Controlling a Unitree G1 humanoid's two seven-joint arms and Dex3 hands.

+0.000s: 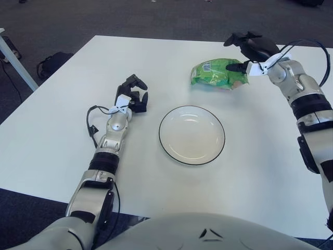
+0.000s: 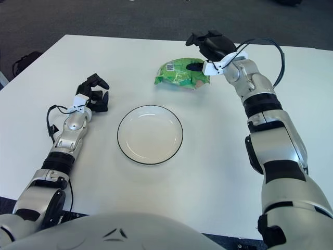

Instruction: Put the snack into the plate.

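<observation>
A green snack bag [image 1: 218,73] lies flat on the white tabletop [image 1: 62,130], beyond the plate [image 1: 192,135] and slightly to its right. The plate is white with a thin dark rim, holds nothing, and sits near the middle of the tabletop, well apart from the bag.

The right hand [image 1: 251,50] is at the bag's right end, farther from the robot than the plate. Its dark fingers [image 2: 210,42] are spread above the bag, and one lower finger lies over the bag's top surface near its right edge. The fingers have not closed round the bag, which stays flat on the tabletop.

The left hand [image 1: 132,94] shows just left of the plate, fingers loosely curled and holding nothing.
</observation>
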